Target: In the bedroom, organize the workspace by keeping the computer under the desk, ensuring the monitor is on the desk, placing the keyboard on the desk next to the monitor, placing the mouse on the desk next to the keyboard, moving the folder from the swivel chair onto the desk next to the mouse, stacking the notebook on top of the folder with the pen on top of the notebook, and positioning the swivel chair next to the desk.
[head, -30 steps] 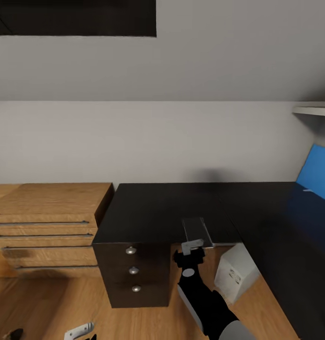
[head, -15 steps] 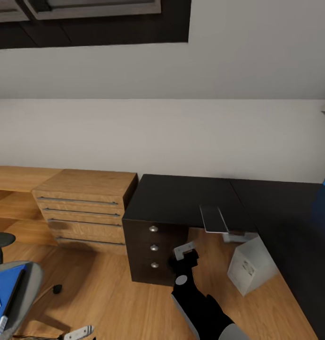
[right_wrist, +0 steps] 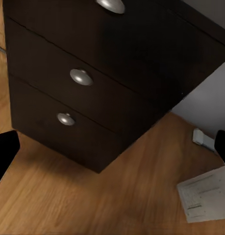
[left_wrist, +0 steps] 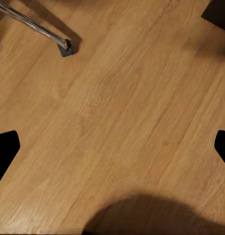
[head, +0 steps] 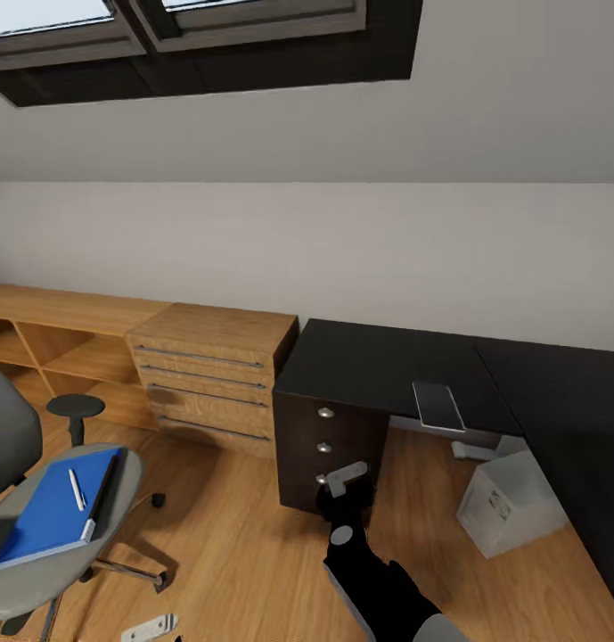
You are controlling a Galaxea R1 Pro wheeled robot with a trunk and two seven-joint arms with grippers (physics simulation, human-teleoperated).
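The black surface (head: 378, 370) of the L-shaped desk carries a slim grey slab (head: 438, 406) at its front edge. On the wooden floor (head: 226, 562) stand the swivel chair (head: 39, 553), the wooden drawer cabinet (head: 213, 379) and the white computer (head: 511, 501) under the desk. The chair's grey seat holds the blue folder (head: 48, 513), with the white pen (head: 76, 489) and a dark notebook (head: 103, 492) lying on it.

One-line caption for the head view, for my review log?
Swivel chair carrying blue folder, notebook and pen, left of the black desk; computer underneath.
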